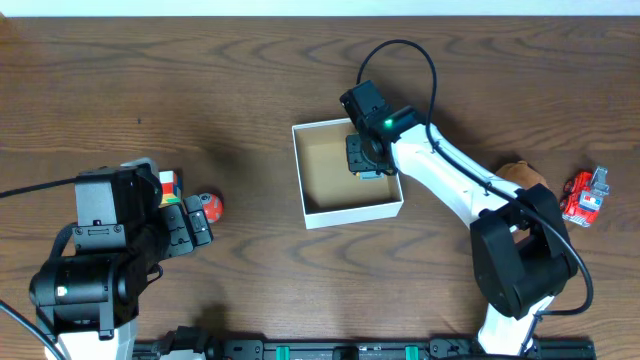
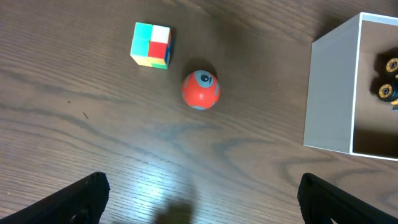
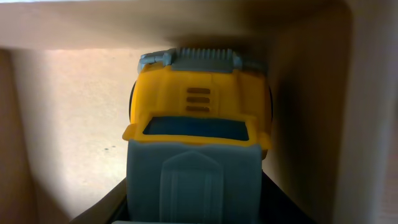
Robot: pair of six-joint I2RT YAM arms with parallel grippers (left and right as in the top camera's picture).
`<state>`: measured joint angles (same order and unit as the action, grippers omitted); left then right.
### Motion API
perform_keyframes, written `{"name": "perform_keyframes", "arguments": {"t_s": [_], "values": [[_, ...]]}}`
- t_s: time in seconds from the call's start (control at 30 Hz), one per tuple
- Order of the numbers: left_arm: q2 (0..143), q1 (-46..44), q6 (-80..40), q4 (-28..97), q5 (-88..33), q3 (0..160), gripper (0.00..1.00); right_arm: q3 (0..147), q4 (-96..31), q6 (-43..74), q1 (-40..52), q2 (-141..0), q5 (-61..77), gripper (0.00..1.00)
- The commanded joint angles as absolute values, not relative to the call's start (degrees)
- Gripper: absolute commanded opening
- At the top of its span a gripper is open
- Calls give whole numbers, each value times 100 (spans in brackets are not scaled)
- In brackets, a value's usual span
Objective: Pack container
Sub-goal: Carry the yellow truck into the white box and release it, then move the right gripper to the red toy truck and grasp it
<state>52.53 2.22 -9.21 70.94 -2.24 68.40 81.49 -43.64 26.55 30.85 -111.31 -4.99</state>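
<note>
Your right pincer pinches the truck in the box's corner, walls close; left pincer spread high above the ball.

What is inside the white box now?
A yellow and grey toy truck, held by the right gripper, by the right wall of the box. What lies beneath the gripper and truck is covered.

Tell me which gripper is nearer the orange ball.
Left. The left gripper hangs open high above the ball, which lies ahead of its fingers. The right gripper is inside the container, holding a truck, well away from the ball.
</note>
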Motion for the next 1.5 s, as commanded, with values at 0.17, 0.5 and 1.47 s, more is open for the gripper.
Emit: {"name": "perform_keyframes", "arguments": {"t_s": [0.17,0.5,1.47], "values": [[5273,246,-913,7109,-237,6949,98,8173,-4554,2832,3061,-11100,-558,50],[5273,246,-913,7111,-237,6952,98,8176,-4654,2829,3083,-11024,-556,84],[5273,246,-910,7111,-235,6949,98,8184,-6600,3247,-298,-7594,-1007,99]]}}
